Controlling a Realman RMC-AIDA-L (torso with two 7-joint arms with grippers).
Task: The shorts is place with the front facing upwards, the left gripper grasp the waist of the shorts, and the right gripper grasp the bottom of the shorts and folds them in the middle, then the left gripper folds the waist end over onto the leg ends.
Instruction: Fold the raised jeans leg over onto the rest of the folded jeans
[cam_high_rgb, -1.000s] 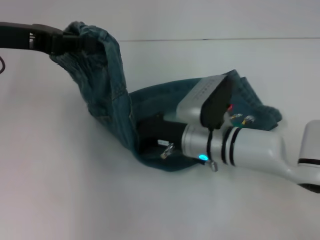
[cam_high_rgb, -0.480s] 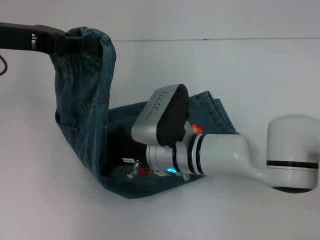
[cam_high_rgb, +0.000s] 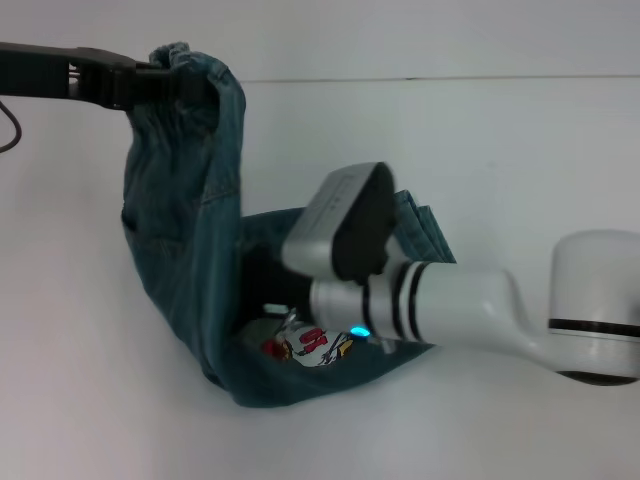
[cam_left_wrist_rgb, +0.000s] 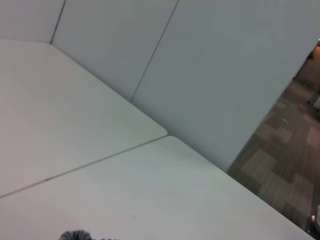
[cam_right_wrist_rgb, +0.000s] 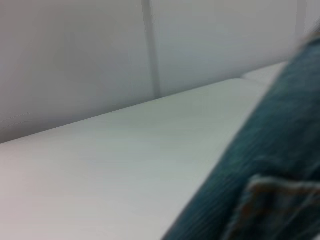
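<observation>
Masking shorts (cam_high_rgb: 190, 260) on table (cam_high_rgb: 520, 160): right arm (cam_high_rgb: 440, 305)

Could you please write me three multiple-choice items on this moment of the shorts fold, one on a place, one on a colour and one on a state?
1. Where is the waist of the shorts?
A. Flat on the table
B. Held up at the far left by the left claw
C. Under the right arm

2. What colour is the table?
A. White
B. Brown
C. Black

3. How do the shorts lie?
A. Spread flat, front up
B. Rolled into a ball
C. One end lifted, hanging down to the part on the table

Answers:
1. B, since the head view shows the puckered band pinched in the black claw, clear of the table.
2. A, as bare white surface surrounds the denim.
3. C, as the fabric drapes from the raised band down to the embroidered part lying beside the right arm's wrist.
</observation>
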